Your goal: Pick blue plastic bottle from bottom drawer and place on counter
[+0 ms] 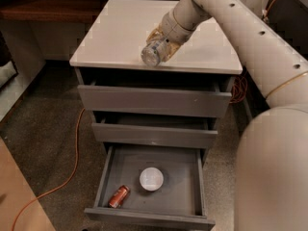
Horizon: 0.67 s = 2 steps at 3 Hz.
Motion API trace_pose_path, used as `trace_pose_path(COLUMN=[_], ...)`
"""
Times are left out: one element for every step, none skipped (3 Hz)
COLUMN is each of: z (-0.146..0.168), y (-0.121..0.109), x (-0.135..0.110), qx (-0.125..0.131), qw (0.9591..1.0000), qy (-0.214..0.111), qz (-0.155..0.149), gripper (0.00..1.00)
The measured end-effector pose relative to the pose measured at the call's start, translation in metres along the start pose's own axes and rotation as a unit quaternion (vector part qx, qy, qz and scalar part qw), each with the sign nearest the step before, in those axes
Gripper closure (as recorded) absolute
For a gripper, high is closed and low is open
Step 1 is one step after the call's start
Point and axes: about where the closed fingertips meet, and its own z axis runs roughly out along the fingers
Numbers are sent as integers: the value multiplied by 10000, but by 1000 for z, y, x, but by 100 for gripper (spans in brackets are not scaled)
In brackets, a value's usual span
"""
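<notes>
My gripper (158, 44) is over the front part of the white counter (115, 32), opening around the blue plastic bottle (152, 54). The bottle is tilted, its round end facing the camera, just above the counter near its front edge. Whether it touches the top I cannot tell. Below, the bottom drawer (183, 186) stands pulled out, its grey floor showing.
In the bottom drawer lie a reddish-brown can (119, 196) at the front left and a white round bowl (151, 178) in the middle. The two upper drawers (154, 100) are slightly ajar. An orange cable (72, 158) runs over the floor at left. A dark wooden shelf (48, 8) is behind left.
</notes>
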Motion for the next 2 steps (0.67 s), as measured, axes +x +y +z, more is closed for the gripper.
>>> trace_pose_path(z=[5,9], y=[-4,-7], x=[11,17], qx=[-176,-372], qw=[9998,9991], qy=[-22,-10], qz=[130,177], gripper=[60,29])
